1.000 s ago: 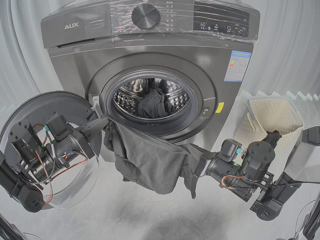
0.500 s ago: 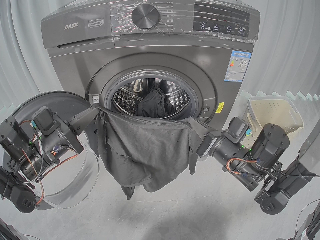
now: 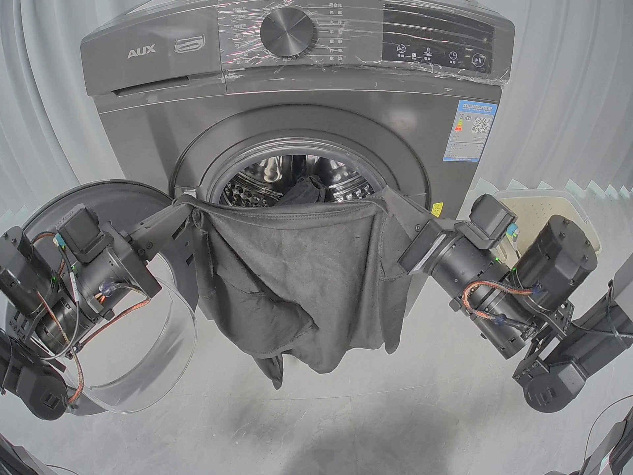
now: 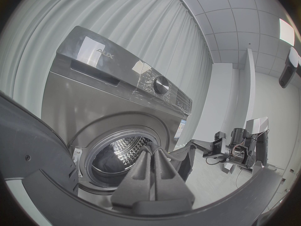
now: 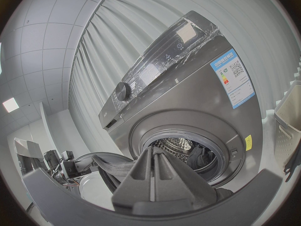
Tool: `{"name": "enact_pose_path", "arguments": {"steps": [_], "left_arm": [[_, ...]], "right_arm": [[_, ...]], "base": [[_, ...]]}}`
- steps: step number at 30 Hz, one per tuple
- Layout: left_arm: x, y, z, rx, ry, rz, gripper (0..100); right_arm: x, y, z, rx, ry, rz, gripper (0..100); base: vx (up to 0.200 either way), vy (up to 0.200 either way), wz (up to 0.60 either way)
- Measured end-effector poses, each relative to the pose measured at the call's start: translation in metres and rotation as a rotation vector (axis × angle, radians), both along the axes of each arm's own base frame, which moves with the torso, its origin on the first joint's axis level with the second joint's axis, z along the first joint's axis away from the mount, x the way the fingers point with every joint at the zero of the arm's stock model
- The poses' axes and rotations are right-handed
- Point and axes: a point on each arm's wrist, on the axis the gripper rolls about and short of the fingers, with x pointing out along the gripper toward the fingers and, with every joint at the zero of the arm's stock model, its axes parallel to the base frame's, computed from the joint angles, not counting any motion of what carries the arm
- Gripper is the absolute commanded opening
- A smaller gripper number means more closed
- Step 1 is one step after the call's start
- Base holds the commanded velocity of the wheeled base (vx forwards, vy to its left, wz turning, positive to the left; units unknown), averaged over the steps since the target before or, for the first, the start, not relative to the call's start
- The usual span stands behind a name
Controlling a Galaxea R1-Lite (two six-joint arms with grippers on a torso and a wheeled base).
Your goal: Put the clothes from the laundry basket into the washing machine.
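Item: dark grey garment (image 3: 297,278), held spread before the washing machine (image 3: 297,107), top hem across the lower part of the round opening, bulk hanging outside below the rim, off the floor. Left gripper (image 3: 184,214): jaws pinching one hem corner beside the hinge of the open door (image 3: 86,206). Right gripper (image 3: 395,209): jaws pinching the opposite corner. Second dark garment (image 3: 304,189) lies in the drum. Laundry basket (image 3: 567,202) stands right of the machine. Risks, as judged: the stretched hem looks as wide as the opening, so a gripper may strike the rim; the hanging bulk may snag on the lip or stay outside.
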Motion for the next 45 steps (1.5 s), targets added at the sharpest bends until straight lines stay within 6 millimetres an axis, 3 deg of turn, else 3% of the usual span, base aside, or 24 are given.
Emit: {"name": "enact_pose_path", "arguments": {"steps": [13, 14, 23, 34, 38, 45], "left_arm": [[0.000, 0.000, 0.000, 0.000, -0.002, -0.003, 0], [0.000, 0.000, 0.000, 0.000, -0.002, -0.003, 0], [0.002, -0.013, 0.000, 0.000, 0.001, -0.051, 0], [0.031, -0.055, -0.006, -0.003, 0.007, -0.121, 0], [0.035, -0.065, -0.009, -0.002, 0.014, -0.140, 0], [0.037, -0.073, -0.012, -0.002, 0.018, -0.155, 0]], "right_arm": [[0.000, 0.000, 0.003, 0.013, -0.007, -0.001, 0], [0.000, 0.000, 0.003, 0.013, -0.007, 0.000, 100], [-0.006, -0.004, -0.015, -0.043, 0.051, 0.009, 100], [-0.029, -0.006, -0.098, -0.291, 0.305, 0.103, 100], [-0.025, 0.000, -0.110, -0.326, 0.322, 0.115, 100], [-0.002, 0.022, -0.118, -0.353, 0.248, 0.149, 100]], "base": [[0.000, 0.000, 0.00], [0.000, 0.000, 0.00], [0.000, 0.000, 0.00], [0.000, 0.000, 0.00], [0.000, 0.000, 0.00], [0.000, 0.000, 0.00]]}}
